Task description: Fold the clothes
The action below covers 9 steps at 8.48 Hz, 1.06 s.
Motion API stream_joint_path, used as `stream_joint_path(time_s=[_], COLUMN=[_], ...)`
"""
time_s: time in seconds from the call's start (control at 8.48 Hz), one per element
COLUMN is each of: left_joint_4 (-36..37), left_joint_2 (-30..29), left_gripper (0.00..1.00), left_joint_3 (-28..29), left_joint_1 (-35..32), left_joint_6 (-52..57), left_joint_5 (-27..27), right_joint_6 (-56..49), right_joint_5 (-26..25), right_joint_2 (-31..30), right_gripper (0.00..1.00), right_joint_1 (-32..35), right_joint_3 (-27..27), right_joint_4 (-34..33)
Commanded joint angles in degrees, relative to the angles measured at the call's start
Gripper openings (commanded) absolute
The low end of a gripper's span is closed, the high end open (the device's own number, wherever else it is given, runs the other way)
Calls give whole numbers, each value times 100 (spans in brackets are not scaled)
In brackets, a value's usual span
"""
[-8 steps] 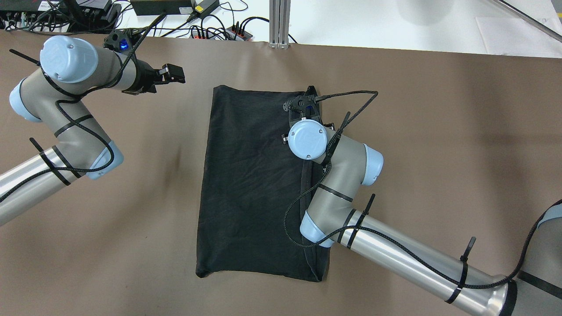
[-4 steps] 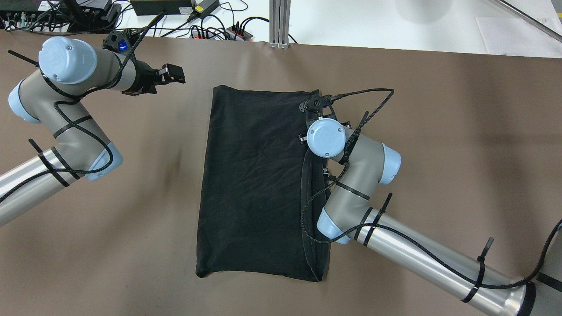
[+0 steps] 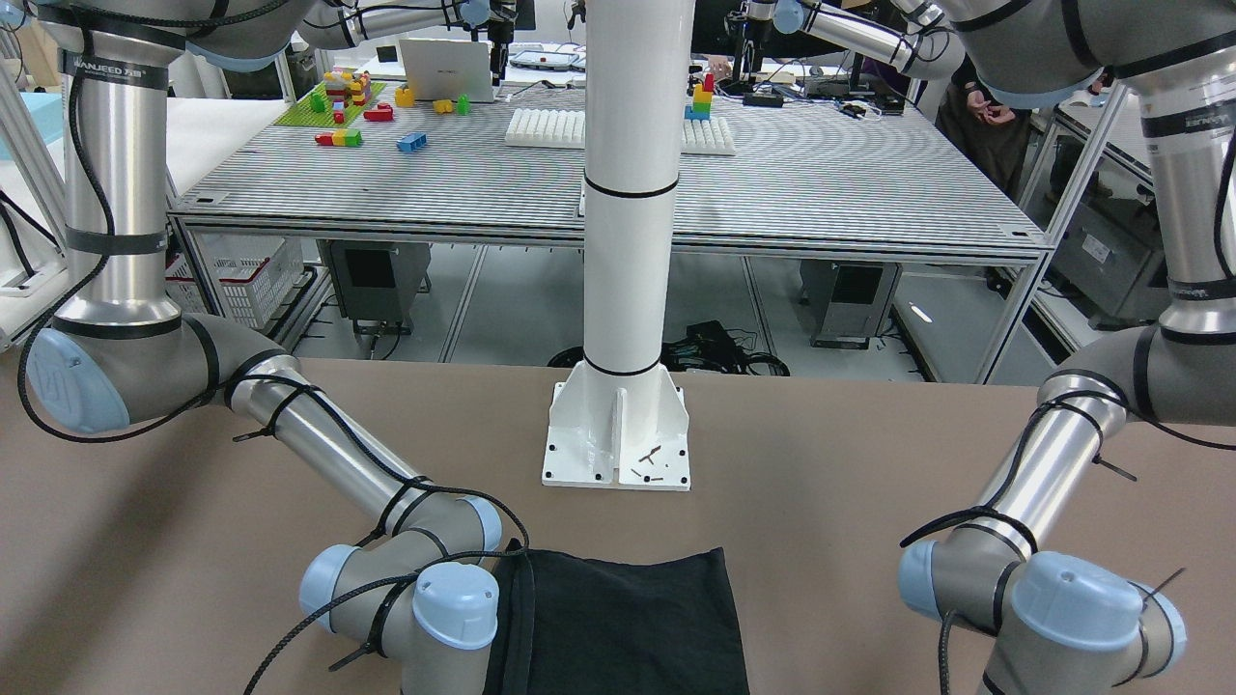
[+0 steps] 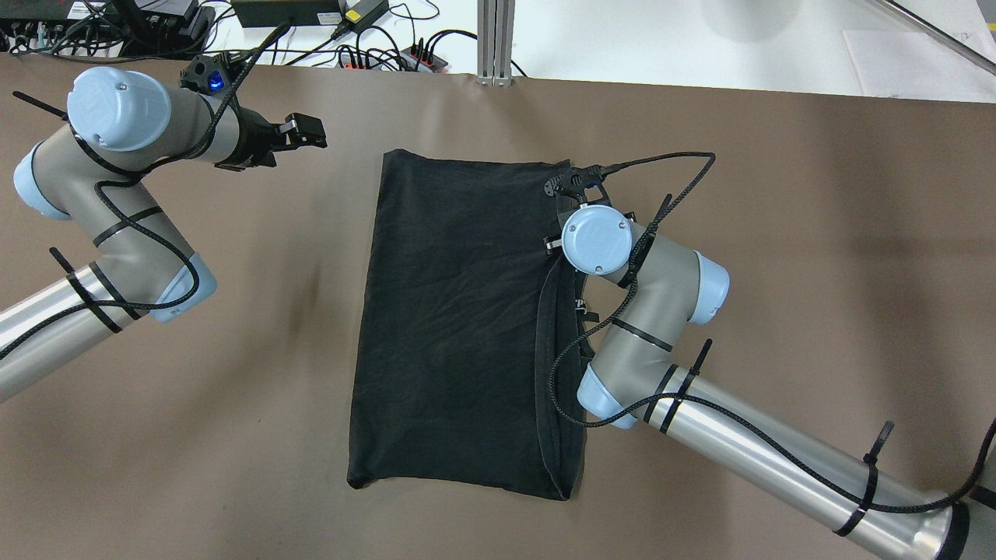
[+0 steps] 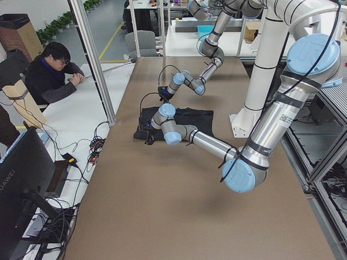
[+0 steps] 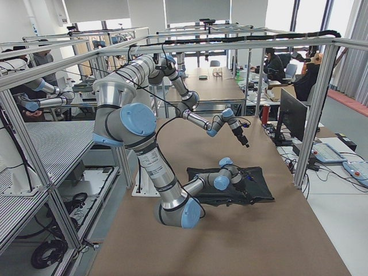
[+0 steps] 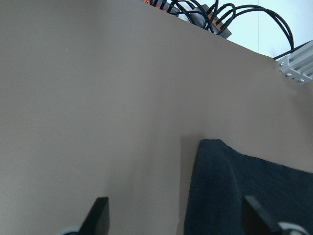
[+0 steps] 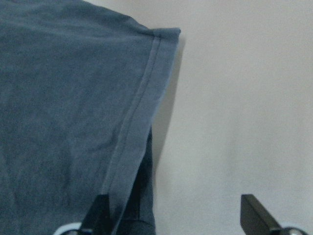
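Note:
The black cloth [image 4: 459, 327] lies flat on the brown table covering [image 4: 817, 233], long side running near to far, with a layered hem strip along its right edge [image 4: 560, 373]. It also shows in the front view [image 3: 618, 618]. My right gripper [image 8: 176, 215] is open and empty at the cloth's far right corner; one finger [image 8: 100, 210] is over the hem and the other [image 8: 254, 210] is over bare covering. In the overhead view its wrist [image 4: 595, 239] hides it. My left gripper [image 4: 310, 132] is open and empty, hovering left of the cloth's far left corner [image 7: 215, 147].
Cables and power strips [image 4: 373, 54] and an aluminium post [image 4: 496, 39] lie past the table's far edge. The white pole's base plate [image 3: 618, 434] stands on the robot's side of the cloth. A seated person [image 5: 54, 76] is beyond the far edge.
My right arm has moved right, from over the cloth's far right part to its right edge and corner. The left arm has barely moved. The cloth has not shifted.

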Motion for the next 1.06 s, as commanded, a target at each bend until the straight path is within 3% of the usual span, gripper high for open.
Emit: stream_joint_path(time_s=[0.0, 0.47, 0.59, 0.94], left_joint_4=[0, 0, 0, -175], left_joint_2=[11, 3, 3, 133], left_gripper=[95, 95, 95, 95], left_joint_3=[-14, -6, -6, 3], left_joint_1=[26, 26, 26, 35], left_joint_6=[-34, -34, -34, -25], left_joint_5=[75, 75, 75, 75], right_joint_6=[-19, 435, 1013, 1264], right_joint_5=[989, 1001, 949, 607], right_joint_2=[-307, -325, -272, -105], right_gripper=[94, 94, 94, 94], right_joint_1=[236, 193, 62, -378], right_joint_3=[598, 898, 872, 898], right_joint_4=[22, -118, -119, -477])
